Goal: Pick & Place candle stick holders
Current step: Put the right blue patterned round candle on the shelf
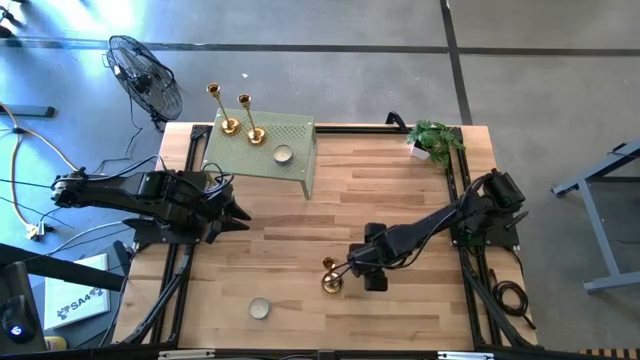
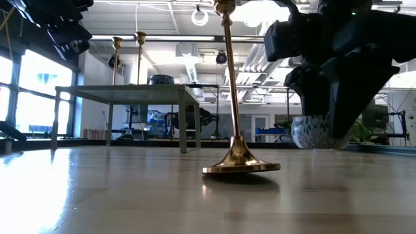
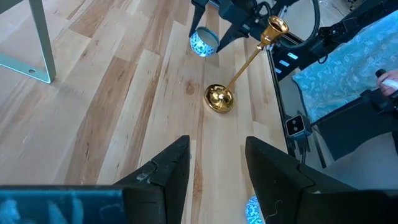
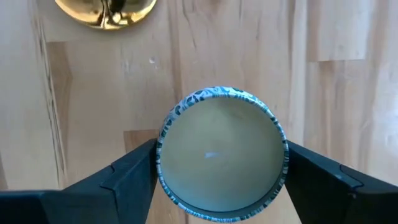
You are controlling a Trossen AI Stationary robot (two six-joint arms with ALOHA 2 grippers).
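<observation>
Two candle stick holders (image 1: pixel 236 113) already stand on the green stand (image 1: pixel 290 160) at the table's far edge, while the third (image 1: pixel 330 276) waits near the front edge beside the right gripper (image 1: pixel 374 283), clamped on a patterned tealight cup (image 4: pixel 222 152); the left gripper (image 1: pixel 238 212) idles apart.

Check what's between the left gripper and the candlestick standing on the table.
Only bare tabletop between left gripper and candlestick, per left wrist and high views.
</observation>
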